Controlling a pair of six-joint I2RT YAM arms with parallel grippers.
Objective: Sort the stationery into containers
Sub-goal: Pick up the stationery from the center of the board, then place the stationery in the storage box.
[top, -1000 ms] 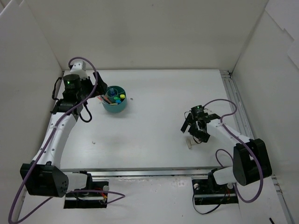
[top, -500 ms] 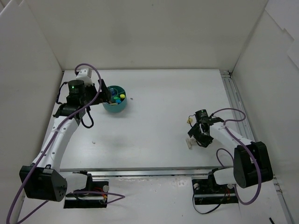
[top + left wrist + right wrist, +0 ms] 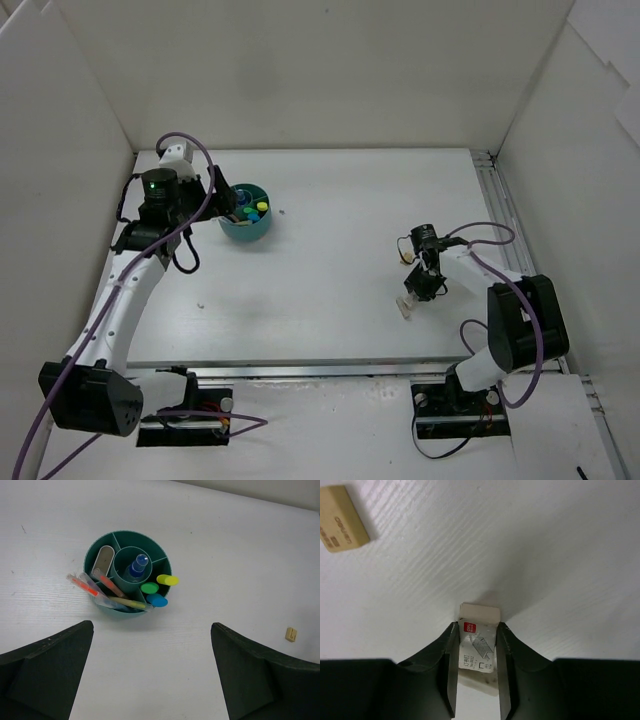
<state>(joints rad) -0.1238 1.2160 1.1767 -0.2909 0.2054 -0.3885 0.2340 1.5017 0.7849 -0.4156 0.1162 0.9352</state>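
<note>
The teal tub (image 3: pixel 93 555) (image 3: pixel 245 230) holds a blue-capped bottle (image 3: pixel 137 567) in its centre cell. Around it are green (image 3: pixel 149 588), yellow (image 3: pixel 168 580) and blue (image 3: pixel 157 600) highlighters, thin pens (image 3: pixel 100 587) and a white eraser (image 3: pixel 104 559). My left gripper (image 3: pixel 151 625) (image 3: pixel 222 205) hangs open just beside the tub, nothing between its fingers. At the right, my right gripper (image 3: pixel 477 626) (image 3: pixel 412 297) is down on the table with its jaws closed against both sides of a small white labelled block (image 3: pixel 479 611) (image 3: pixel 406 308).
A tan eraser (image 3: pixel 342 517) (image 3: pixel 403 257) lies on the table just beyond the right gripper. The same eraser lies to the right of the tub. White walls surround the table, and a metal rail (image 3: pixel 505 215) runs along its right edge.
My right gripper has come down over the white block and closed from wide open onto its sides. The left arm has shifted slightly toward the tub, still open.
</note>
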